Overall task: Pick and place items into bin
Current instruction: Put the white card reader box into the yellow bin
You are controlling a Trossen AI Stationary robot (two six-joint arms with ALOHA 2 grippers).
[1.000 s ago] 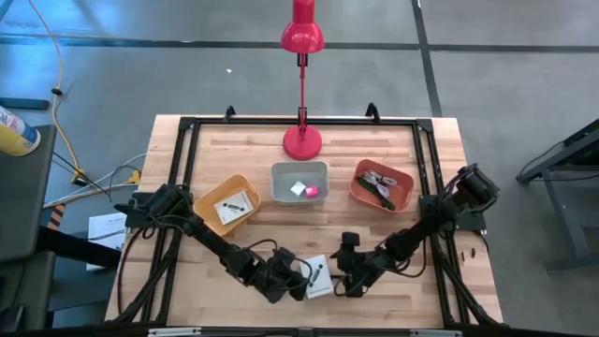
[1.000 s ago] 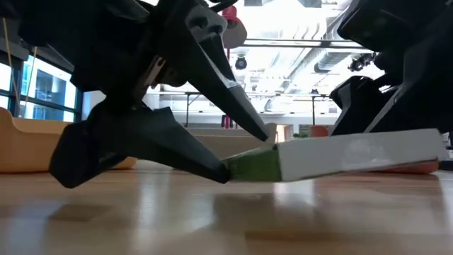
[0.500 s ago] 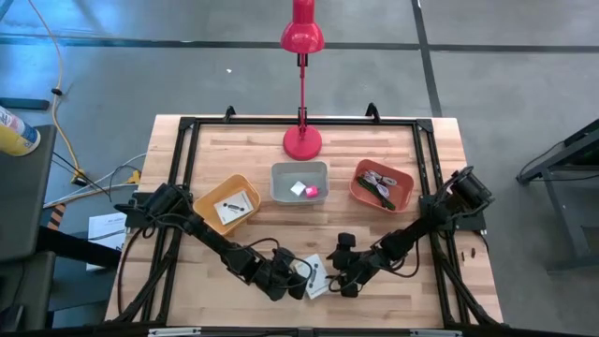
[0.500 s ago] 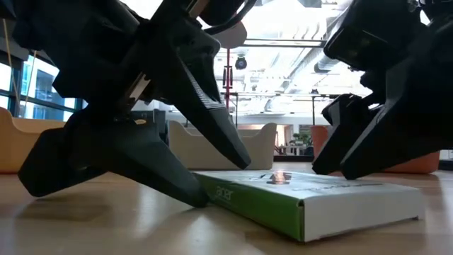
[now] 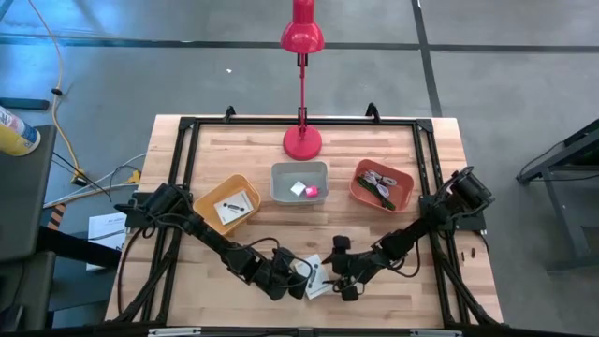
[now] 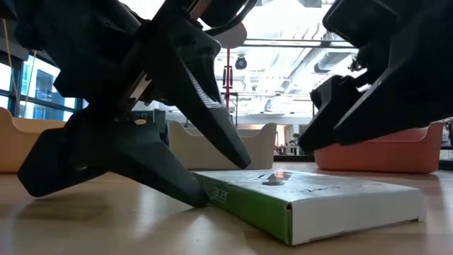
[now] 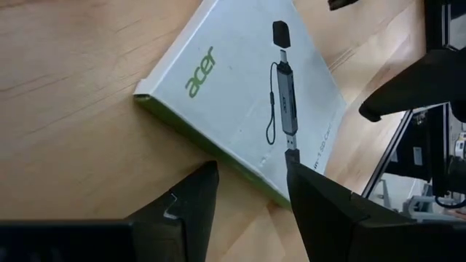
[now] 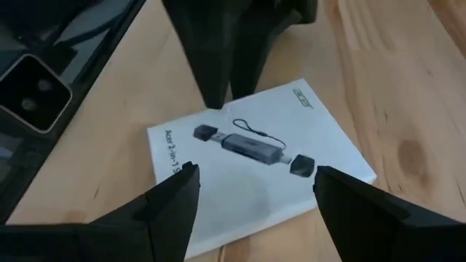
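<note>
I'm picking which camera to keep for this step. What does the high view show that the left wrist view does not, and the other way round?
Only the high view shows the red lamp, the yellow bin, grey bin and orange bin, and the whole table. Only the left wrist view shows the box's green brand lettering and its green side. Both show the white box lying flat on the wood, the left gripper at its edge, the right gripper close by.

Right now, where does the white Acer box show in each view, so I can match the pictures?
High view: white Acer box at the table's near edge, between both grippers.
Low view: box flat on the table, centre-right foreground.
Left wrist view: box fills the middle.
Right wrist view: box in the centre.
Shared landmark: the black adapter printed on its lid.
</note>
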